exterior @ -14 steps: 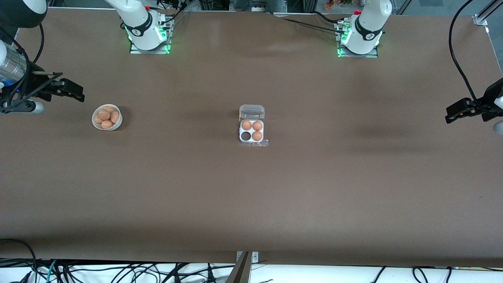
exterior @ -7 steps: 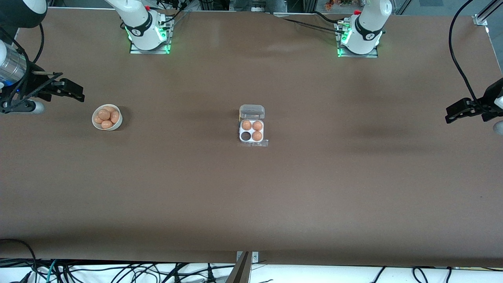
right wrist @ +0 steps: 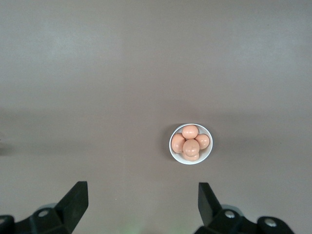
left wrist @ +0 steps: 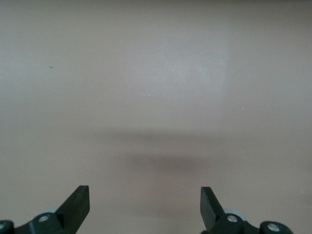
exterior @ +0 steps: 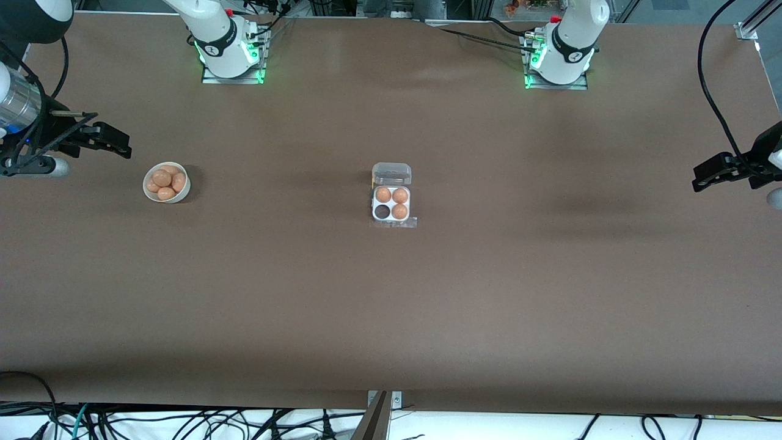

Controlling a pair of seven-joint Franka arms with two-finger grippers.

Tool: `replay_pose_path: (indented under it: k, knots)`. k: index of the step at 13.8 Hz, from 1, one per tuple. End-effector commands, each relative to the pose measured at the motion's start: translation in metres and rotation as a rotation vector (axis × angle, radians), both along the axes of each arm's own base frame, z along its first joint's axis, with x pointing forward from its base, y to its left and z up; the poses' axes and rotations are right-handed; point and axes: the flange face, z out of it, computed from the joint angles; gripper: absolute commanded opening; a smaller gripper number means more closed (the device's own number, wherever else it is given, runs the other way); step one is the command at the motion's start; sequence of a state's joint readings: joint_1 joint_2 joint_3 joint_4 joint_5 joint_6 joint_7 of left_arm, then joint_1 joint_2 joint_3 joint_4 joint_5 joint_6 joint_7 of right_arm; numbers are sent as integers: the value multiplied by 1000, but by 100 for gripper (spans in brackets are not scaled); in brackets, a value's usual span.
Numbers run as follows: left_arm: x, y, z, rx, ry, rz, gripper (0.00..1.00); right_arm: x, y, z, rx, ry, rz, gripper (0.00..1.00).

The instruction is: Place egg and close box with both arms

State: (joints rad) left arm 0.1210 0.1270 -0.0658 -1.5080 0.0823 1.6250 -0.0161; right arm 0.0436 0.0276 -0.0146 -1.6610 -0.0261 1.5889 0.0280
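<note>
Currently I see the box (exterior: 391, 205) mid-tabletop, clear lid (exterior: 391, 173) swung open toward the arms' edge; three eggs (exterior: 391, 195) in it, one cell (exterior: 382, 211) empty. Bowl (exterior: 166, 182) of eggs sits toward the right arm's end. Right gripper (exterior: 113, 142) hangs near the bowl, spread wide, holding nothing. Left gripper (exterior: 712, 172) waits over its own end, also wide, well apart from the box.

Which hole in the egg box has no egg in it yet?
Find the brown table, then the small white egg box at its middle, its clear lid folded open. Of its four cells, three hold brown eggs; the empty cell is the dark one, in the row nearer the front camera, toward the right arm's end.
</note>
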Motion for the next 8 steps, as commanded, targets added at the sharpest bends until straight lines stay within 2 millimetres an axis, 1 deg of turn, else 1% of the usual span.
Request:
replay_pose_path:
  k: [1, 2, 5, 6, 8]
  knots:
    - [3, 1, 5, 16, -1, -6, 100, -5, -2, -5, 3, 6, -9, 100]
    - [3, 1, 5, 16, -1, -6, 100, -4, -2, -9, -3, 1, -8, 100]
    - [3, 1, 5, 16, -1, -6, 100, -5, -5, -32, -48, 8, 9, 100]
    - [3, 1, 5, 16, -1, -6, 100, -6, -7, -44, -62, 9, 18, 100]
    - [3, -1, 5, 11, -2, -6, 100, -9, -9, -78, -76, 17, 28, 100]
